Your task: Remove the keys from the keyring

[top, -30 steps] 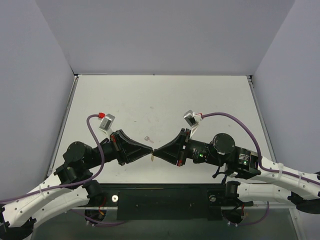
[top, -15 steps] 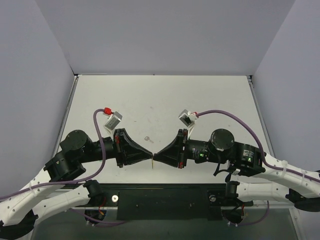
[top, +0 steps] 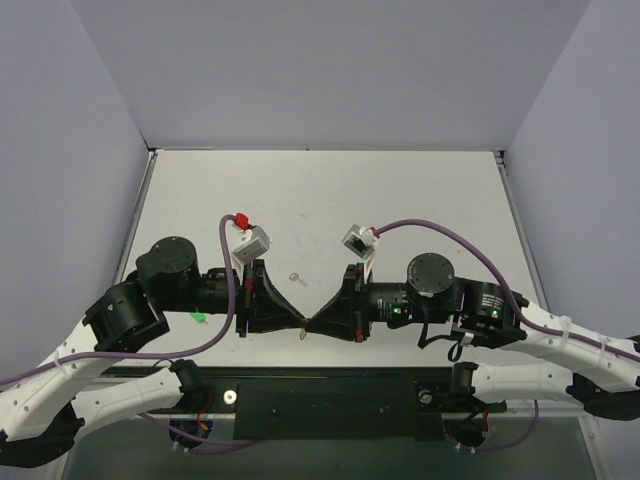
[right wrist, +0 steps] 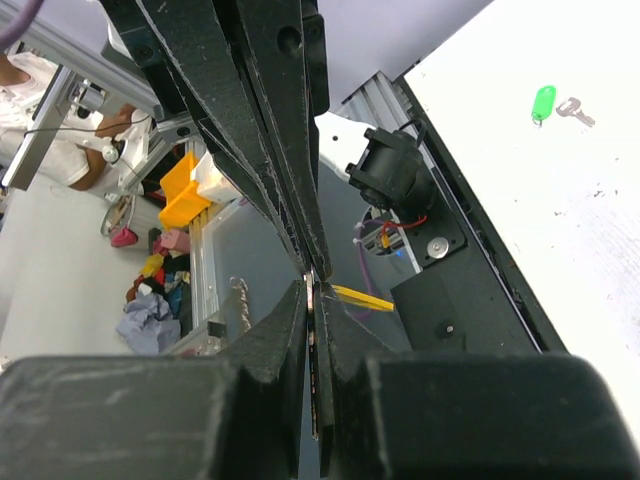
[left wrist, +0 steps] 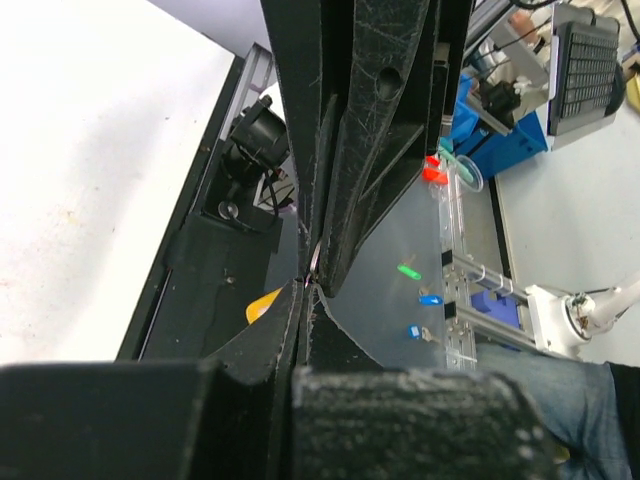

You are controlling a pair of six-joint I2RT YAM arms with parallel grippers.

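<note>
1. Now pinching the keyring (top: pixel 301 338) tip to tip above the near counter (top: pixel 420 190), left tool (top: pixel 299 325) and right tool (top: pixel 312 325) each squeezed shut on it, yellow tag dangling.
2. Probably best bracing one side, easing the other away gently.
3. Spotting from above only: a tiny key (top: pixel 294 278) lying loose on the counter, apart.
4. Resolving at the right wrist a green tag (right wrist: pixel 543 103) joined to a silver key (right wrist: pixel 575 110), a mere speck overhead.

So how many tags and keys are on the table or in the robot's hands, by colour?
Yellow tag: 1, hanging where the left hand and right hand meet
Green tag: 1
Silver keys: 2, the loose key and the key beside the green tag
Total: 4
</note>
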